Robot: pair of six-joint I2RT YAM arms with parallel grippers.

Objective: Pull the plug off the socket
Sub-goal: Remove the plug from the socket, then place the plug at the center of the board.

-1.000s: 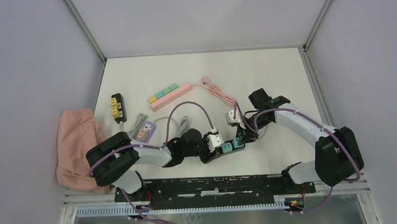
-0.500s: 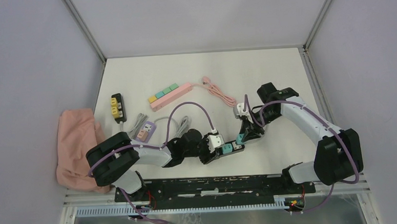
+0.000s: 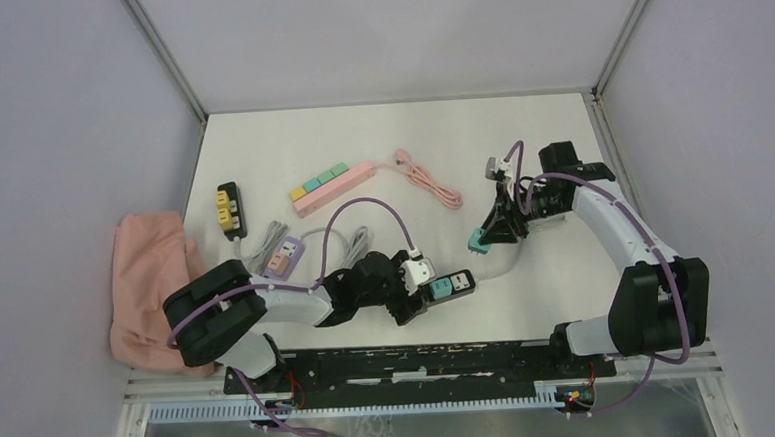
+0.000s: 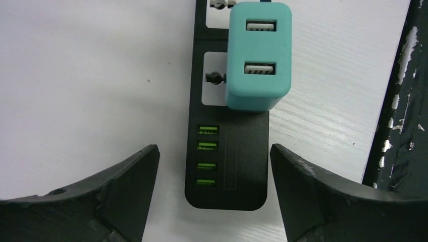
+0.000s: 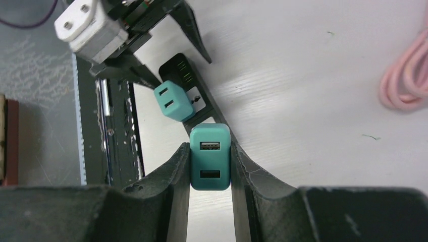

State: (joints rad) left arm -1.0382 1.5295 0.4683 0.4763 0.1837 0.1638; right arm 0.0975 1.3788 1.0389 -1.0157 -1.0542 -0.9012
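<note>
- Clamping narrowly, the right fingers [image 5: 174,174] are closed around the teal plug [image 5: 210,164], held clear of the socket strip [image 4: 232,166]; a firm grip is advised.
- The left fingers [image 4: 134,176] are spread wide astride the strip's end, without contact.

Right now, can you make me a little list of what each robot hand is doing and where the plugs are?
right gripper: shut on the teal plug, clear of the black power strip
left gripper: open, a finger each side of the strip's end
second teal plug: plugged into the strip
task: one plug pulled out
</note>
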